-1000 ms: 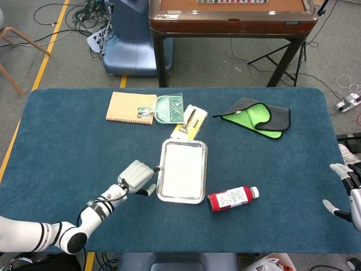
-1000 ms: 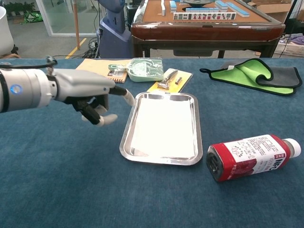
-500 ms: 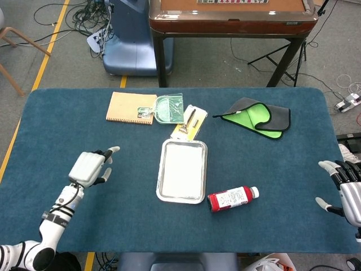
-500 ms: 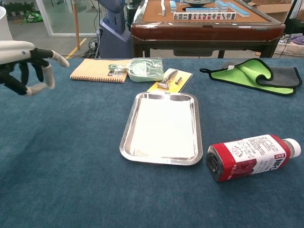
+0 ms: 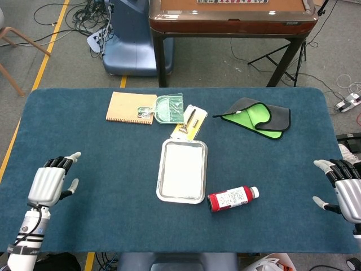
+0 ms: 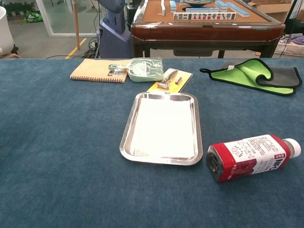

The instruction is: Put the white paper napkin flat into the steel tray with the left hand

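Wide blue table [image 5: 113, 186], cluttered only along the middle. Dead centre, the steel tray [image 6: 127, 130], and inside it the white paper napkin [image 6: 164, 127], spread flat across the floor and tucked within the rim. Looks like job done, judging by how flat it lies.

Over at the near left corner, the left hand [image 5: 49, 182], fingers spread, holding nothing, well clear of the tray. Mirrored at the far right edge, the right hand [image 5: 345, 191], fingers also spread and empty. Neither showing in the chest view.

Now the risks, biggest first. Any sweep of the left arm back across the middle: easy to clip the tray rim and skid the whole thing on the cloth, napkin riding along or sliding up the wall. Paper that light could also lift or curl at a corner from a hand passing low above it, so best kept high or kept away.

Next, the red bottle [image 6: 249, 156], lying on its side just beside the tray's near right corner, apart but close. Round body, likely to roll if nudged, and a roll toward the tray means a knock on the rim.

Behind the tray, the yellow card with a small tool [image 6: 170, 79], near the rim's far edge; then the pale green dustpan [image 6: 144, 69], the tan notebook [image 6: 95, 70] and the green and grey cloth [image 6: 256, 75], all well away, little threat.
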### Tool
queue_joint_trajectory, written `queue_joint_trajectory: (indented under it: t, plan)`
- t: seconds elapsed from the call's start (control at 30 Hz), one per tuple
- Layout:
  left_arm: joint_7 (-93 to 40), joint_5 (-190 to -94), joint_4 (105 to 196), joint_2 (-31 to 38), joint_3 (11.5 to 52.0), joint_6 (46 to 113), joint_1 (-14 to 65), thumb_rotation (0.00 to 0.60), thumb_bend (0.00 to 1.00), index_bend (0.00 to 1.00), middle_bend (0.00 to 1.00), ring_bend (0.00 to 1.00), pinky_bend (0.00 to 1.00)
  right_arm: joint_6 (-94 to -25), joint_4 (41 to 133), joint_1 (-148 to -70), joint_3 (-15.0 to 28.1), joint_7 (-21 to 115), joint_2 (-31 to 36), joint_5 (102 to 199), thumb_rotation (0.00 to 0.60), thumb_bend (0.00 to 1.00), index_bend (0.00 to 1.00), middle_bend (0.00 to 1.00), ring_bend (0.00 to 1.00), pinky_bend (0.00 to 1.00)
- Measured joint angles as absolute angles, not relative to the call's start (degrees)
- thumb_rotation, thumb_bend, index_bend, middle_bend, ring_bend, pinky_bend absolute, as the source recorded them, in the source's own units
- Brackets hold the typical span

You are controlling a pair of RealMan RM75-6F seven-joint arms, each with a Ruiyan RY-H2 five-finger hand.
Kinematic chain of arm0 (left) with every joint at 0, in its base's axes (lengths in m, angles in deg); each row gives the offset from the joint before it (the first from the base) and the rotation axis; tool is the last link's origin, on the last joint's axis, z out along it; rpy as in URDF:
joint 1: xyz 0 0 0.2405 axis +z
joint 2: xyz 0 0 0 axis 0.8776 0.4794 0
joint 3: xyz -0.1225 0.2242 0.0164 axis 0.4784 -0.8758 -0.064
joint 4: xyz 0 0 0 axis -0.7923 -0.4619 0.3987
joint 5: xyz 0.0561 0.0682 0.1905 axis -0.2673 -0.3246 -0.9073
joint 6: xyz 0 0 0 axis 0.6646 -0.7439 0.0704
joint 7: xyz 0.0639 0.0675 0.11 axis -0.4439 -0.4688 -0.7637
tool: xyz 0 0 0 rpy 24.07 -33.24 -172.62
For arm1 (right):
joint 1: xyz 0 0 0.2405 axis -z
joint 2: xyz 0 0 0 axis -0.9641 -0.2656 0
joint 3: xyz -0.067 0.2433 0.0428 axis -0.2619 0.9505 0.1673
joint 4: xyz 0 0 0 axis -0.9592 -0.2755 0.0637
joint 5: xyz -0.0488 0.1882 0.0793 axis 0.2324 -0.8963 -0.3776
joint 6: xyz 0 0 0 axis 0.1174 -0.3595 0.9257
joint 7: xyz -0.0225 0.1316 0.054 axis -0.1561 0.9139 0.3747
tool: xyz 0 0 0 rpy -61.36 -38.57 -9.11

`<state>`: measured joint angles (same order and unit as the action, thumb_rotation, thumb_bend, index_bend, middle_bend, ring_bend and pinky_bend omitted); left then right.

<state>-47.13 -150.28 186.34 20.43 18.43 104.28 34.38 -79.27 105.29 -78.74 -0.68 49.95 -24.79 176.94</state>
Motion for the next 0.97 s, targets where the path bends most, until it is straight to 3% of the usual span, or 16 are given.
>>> queue_joint_trajectory:
  t: [0.37, 0.97]
  plan:
    - [-49.73, -159.02, 187.32, 20.27, 17.18, 112.25, 43.31, 0.600, 0.33, 0.19, 0.24, 0.19, 0.20, -79.28, 104.89, -79.27, -1.04, 51.97, -24.82, 178.03, 0.600, 0.03, 0.20, 0.20, 0.12, 0.14]
    - [-51.63, -162.44, 188.05, 20.32, 18.56, 111.23, 49.73, 0.600, 0.33, 0.19, 0.24, 0.19, 0.20, -78.52, 102.48, -81.77, -2.55, 52.49, -23.12, 182.64, 0.600, 0.03, 0.20, 0.20, 0.12, 0.14]
